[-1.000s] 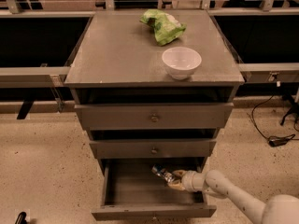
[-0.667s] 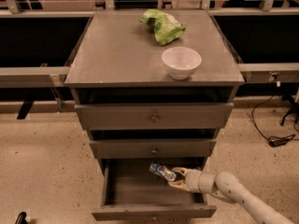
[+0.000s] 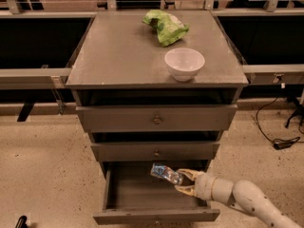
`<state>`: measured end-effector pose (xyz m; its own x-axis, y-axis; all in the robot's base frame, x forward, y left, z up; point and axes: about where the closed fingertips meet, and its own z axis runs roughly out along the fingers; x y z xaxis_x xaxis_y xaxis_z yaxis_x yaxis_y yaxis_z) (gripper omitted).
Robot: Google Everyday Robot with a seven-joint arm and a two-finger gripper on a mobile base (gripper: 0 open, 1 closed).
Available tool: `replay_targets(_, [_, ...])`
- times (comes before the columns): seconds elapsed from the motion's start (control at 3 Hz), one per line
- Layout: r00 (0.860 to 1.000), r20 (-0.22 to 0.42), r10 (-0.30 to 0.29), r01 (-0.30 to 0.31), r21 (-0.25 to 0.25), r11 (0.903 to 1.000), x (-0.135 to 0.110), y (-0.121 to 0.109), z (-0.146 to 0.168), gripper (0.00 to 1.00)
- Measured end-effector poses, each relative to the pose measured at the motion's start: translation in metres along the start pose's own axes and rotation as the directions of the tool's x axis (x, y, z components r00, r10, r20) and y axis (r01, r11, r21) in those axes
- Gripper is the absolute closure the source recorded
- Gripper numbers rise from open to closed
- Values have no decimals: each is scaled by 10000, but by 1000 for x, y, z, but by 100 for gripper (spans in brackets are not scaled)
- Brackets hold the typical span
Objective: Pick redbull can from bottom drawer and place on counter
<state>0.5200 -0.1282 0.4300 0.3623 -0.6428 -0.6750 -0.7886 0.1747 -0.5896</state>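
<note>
Lifted a little since a second ago, the gripper (image 3: 183, 183) and its load now sit higher over the drawer floor, and the arm (image 3: 237, 194) has stretched out lower across the bottom corner of the view. High above the jaws lies the counter (image 3: 118, 51), the wide grey top where the load is meant to end up; most of its surface is bare, which leaves room for a set-down. Below the jaws, the bottom drawer (image 3: 137, 196) stands pulled out, so the arm can reach in over its front edge - the two shallower drawers above the jaws are shut. Far above the jaws, at the back of the counter, lies a green bag (image 3: 165, 26), and nearer its front edge a white bowl (image 3: 184, 63); both would need avoiding, I judge. The jaws are closed down to a narrow gap on one end of the redbull can (image 3: 166, 173), pinching it. The can sticks out past the fingertips, away from the arm, tilted and apparently clear of the drawer floor - a hold by the end that probably leaves it free to swing. It looks slim and shiny, silver with blue, its sides crumpled.
</note>
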Motion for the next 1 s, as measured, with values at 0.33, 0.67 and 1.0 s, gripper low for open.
replay_targets(0.33, [9833, -277, -1801, 1779, -676, 9817, -72, -63, -53, 100])
replay_targets(0.67, [9590, -534, -2782, 2672, -1563, 9509, -118, -109, -80, 100])
replay_targets(1.0, [9159, -1203, -3831, 3539, -2085, 9117, -172, -158, -108, 100])
